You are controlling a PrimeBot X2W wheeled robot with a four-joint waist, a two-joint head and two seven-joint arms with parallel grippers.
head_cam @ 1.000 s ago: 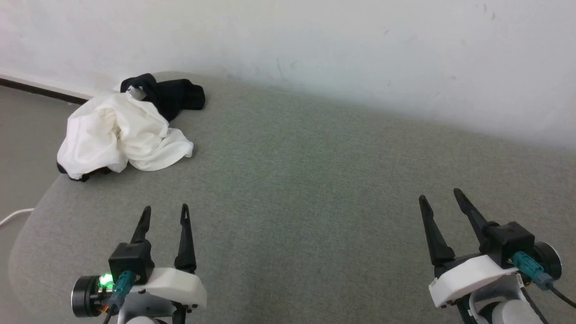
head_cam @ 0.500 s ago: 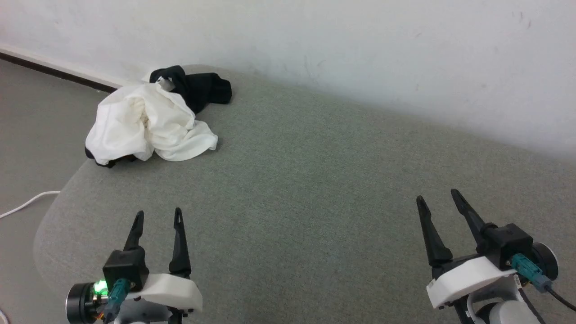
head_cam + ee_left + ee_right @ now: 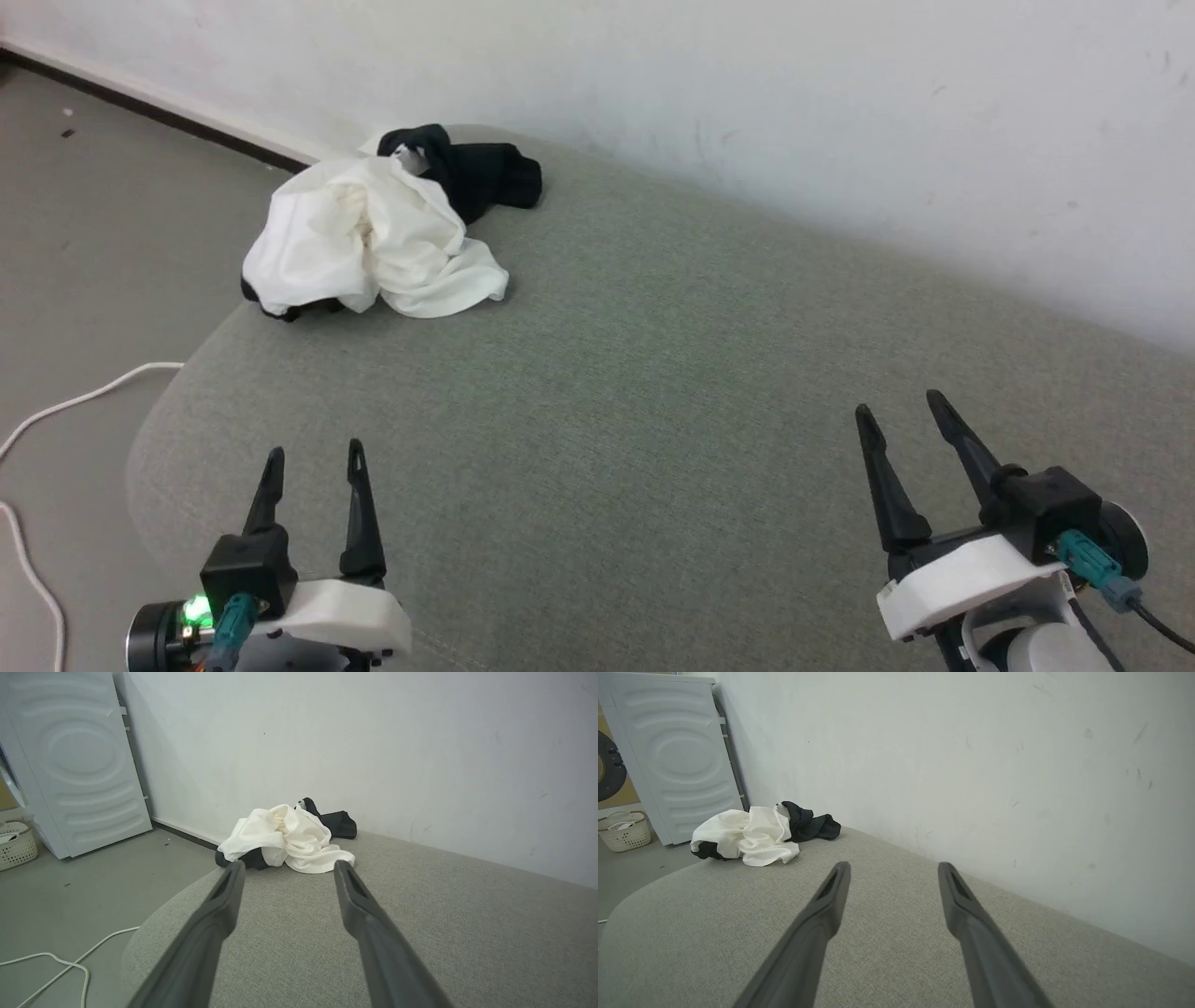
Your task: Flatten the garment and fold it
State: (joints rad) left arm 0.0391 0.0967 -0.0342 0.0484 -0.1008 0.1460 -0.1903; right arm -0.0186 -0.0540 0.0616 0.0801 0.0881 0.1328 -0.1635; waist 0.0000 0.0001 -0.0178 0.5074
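Observation:
The garment (image 3: 373, 233) lies crumpled in a heap at the far left corner of the grey fabric surface (image 3: 653, 392), white body bunched up with black sleeve parts at its back and under its left edge. The same heap, the garment (image 3: 287, 837), sits straight ahead beyond the left fingers, and the garment (image 3: 752, 833) lies far off to the left in the right wrist view. My left gripper (image 3: 315, 453) hovers open near the surface's front left edge. My right gripper (image 3: 896, 406) is open at the front right, far from the cloth. Its chest graphic and neck tape are hidden.
A white wall (image 3: 747, 103) runs along the back of the surface. A white cable (image 3: 56, 411) trails on the floor at the left. A white appliance (image 3: 74, 760) and a pale laundry basket (image 3: 16, 844) stand beyond the surface's left end.
The camera has turned left, so the heap now sits further right and more floor shows. Both grippers stay open and keep their places at the bottom corners.

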